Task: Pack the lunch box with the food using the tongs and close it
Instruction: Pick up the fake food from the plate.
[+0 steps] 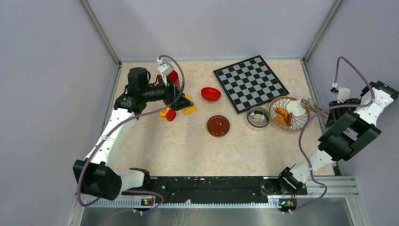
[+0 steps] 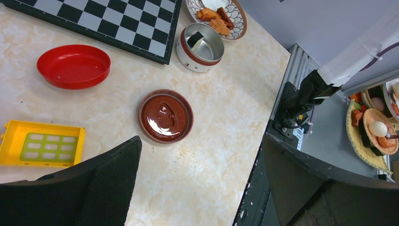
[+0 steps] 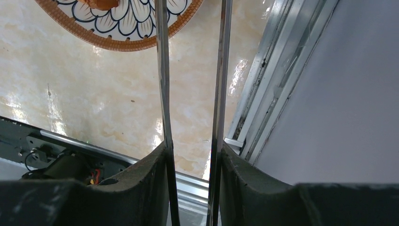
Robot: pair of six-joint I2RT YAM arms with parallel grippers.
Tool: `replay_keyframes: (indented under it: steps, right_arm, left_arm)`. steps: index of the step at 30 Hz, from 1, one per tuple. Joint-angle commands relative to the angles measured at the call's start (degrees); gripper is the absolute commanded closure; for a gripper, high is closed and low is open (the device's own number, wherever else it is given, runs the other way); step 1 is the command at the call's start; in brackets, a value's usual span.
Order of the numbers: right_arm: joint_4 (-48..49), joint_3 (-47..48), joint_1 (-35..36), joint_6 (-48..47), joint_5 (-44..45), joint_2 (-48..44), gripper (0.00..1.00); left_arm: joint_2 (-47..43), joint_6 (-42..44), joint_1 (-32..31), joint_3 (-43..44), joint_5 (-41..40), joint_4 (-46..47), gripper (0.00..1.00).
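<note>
We see the lunch box [image 1: 258, 118] open, right beside the patterned plate [image 1: 294, 123], with one pale chunk [image 1: 258, 116] in it. The orange-brown pieces [image 1: 283, 116] sit on the plate. The brown lid [image 1: 218, 125] lies flat to the left of the box, apart from it. The right gripper [image 3: 192, 150] is clamped narrow on the tongs [image 3: 162, 70], their tips over the plate rim, close to the right rail [image 3: 263, 94]. The left gripper [image 2: 202, 141] is spread wide, holding nothing, by the toy blocks [image 1: 175, 112]. There is bare tabletop [image 1: 188, 150] between the lid and the near edge.

Robot lab cell: grey panel walls [image 1: 207, 28], aluminium frame rail [image 1: 339, 184].
</note>
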Motion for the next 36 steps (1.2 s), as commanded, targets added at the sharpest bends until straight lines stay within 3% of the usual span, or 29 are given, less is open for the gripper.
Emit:
replay_keyframes:
  steps: [1,13,25,36]
  right_arm:
    - [-1.1,-0.61,-1.09,-0.72,-1.07,-3.39,0.65]
    - [-3.9,-4.89,-4.85,-1.51,0.97,-7.68,0.67]
    - [0.89,-9.09,-5.6,3.17,2.65,-6.81,0.66]
    - [1.41,-7.63,-5.6,4.47,-2.03,-3.16,0.64]
  left_arm:
    - [-1.16,-0.2,0.5,-0.09,1.02,1.57,0.01]
    - [-1.06,-0.18,0.5,-0.19,1.7,1.44,0.01]
    - [-1.36,-0.12,0.5,-0.11,1.62,1.12,0.01]
    - [-1.14,-0.02,0.5,0.12,1.64,0.97,0.01]
